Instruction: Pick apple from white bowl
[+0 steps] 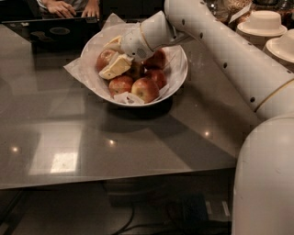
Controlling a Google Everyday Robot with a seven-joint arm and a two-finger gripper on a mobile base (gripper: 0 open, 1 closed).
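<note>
The white bowl (180,73), lined with crinkled white paper, sits on the grey table and holds several red apples. My gripper (113,56) reaches into its left side from the right. Its two cream fingers are apart, one finger (116,67) below and the other (113,43) above a dull red apple with yellowish patches (104,58). That apple lies between the fingertips against the bowl's left wall. I cannot tell whether the fingers touch it. Another streaked apple (145,88) lies at the bowl's front.
A person's hands (62,8) work at a dark laptop (59,31) just behind the bowl. Stacks of white plates (264,23) stand at the back right. My white arm (229,50) crosses above the table's right side. The table's front edge (115,181) runs below.
</note>
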